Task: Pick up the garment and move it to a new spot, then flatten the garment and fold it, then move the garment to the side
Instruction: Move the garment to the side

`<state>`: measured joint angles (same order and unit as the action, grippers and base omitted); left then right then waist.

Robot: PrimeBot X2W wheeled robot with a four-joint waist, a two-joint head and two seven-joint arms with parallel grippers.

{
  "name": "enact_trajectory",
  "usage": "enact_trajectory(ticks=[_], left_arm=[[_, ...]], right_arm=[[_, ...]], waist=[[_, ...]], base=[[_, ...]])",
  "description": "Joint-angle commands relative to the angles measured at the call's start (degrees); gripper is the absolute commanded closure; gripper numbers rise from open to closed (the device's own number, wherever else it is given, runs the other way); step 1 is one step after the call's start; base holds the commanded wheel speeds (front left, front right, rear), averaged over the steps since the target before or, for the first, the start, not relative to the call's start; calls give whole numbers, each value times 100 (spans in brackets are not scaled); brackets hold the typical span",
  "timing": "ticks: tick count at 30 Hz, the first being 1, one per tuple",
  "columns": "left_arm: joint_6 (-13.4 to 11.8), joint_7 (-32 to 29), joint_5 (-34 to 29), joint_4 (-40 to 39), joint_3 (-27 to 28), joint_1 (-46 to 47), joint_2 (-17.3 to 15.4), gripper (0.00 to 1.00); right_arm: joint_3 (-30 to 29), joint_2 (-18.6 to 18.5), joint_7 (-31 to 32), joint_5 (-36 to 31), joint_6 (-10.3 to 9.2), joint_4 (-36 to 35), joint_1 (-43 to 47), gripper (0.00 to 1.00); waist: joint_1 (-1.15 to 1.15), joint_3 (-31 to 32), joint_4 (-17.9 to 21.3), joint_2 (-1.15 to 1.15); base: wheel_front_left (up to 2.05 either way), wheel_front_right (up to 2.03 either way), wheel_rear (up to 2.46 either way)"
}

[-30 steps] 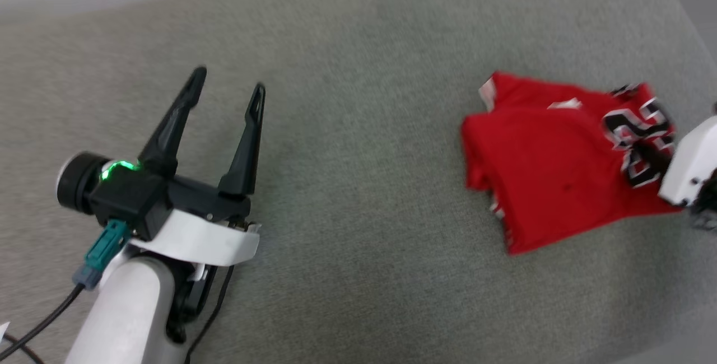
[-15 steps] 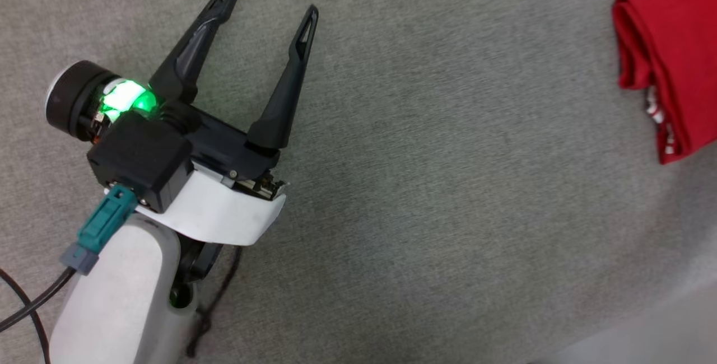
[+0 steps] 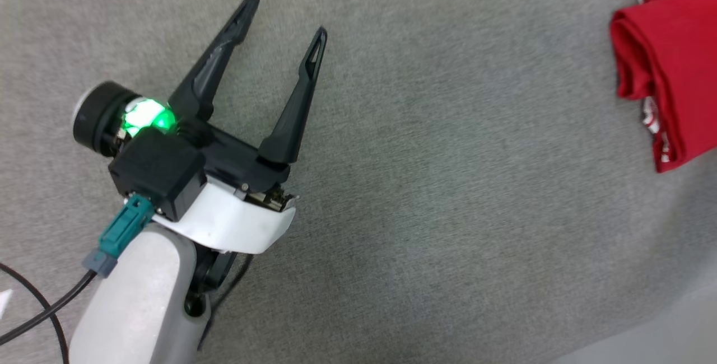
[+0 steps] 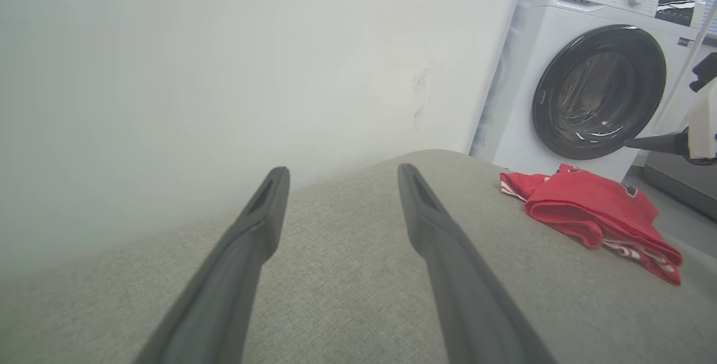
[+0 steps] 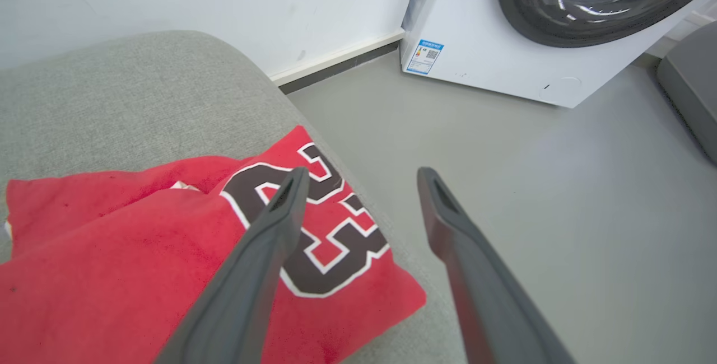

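Observation:
The garment (image 3: 675,67) is a red T-shirt, folded into a thick bundle with striped trim at its edge. It lies at the right end of the grey cushioned surface (image 3: 448,185). Its black-and-white lettering (image 5: 313,229) shows in the right wrist view, near the cushion's corner. My right gripper (image 5: 361,176) hangs open just above the garment (image 5: 168,252), nothing between its fingers. My left gripper (image 3: 285,17) is open over bare cushion, well to the left of the garment (image 4: 594,213). The same open left gripper (image 4: 339,176) appears in the left wrist view.
A white washing machine (image 4: 594,67) with a dark round door stands on the grey floor (image 5: 532,185) beyond the cushion's right end. A white wall (image 4: 224,73) runs behind the cushion. A grey object (image 5: 692,84) sits on the floor at the far right.
The head camera has swung left and down, so the garment now sits at the right edge. The right gripper, earlier at the garment's lettering, has opened and stands free of it.

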<state>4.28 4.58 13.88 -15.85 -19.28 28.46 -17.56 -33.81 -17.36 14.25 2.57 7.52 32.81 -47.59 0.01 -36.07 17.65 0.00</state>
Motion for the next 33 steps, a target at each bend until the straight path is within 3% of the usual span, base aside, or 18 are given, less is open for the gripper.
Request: enact_trajectory(ticks=[1, 7, 10, 19, 27, 33], left_arm=[[-60, 114, 66, 122, 12, -155, 49, 0], [-296, 428, 279, 548, 175, -788, 146, 0], [-419, 536, 390, 714, 259, -1124, 163, 0], [-718, 734, 682, 1093, 557, -1894, 249, 0], [-771, 851, 801, 1426, 670, -2133, 263, 0], [-825, 965, 873, 1776, 904, -2394, 172, 0]], right_arm=[[35, -121, -132, -34, -6, -150, 265, 0], [648, -439, -618, 35, -6, -745, 1213, 0], [1010, -426, -820, 97, -5, -1092, 1766, 0], [1862, 187, -1255, 221, -6, -1895, 3200, 0], [2441, 536, -1749, 449, -7, -2062, 3566, 0], [2717, 859, -1989, 411, -6, -2623, 3938, 0]], waist=[[-1, 447, -69, 0], [-1, 1323, -280, 0], [-1, 1692, -435, 0], [-1, 2371, -1016, 0], [-1, 2652, -1534, 0], [-1, 3005, -1790, 0]], base=[[0, 0, 0], [0, 0, 0], [0, 0, 0], [0, 0, 0], [0, 0, 0], [0, 0, 0]])
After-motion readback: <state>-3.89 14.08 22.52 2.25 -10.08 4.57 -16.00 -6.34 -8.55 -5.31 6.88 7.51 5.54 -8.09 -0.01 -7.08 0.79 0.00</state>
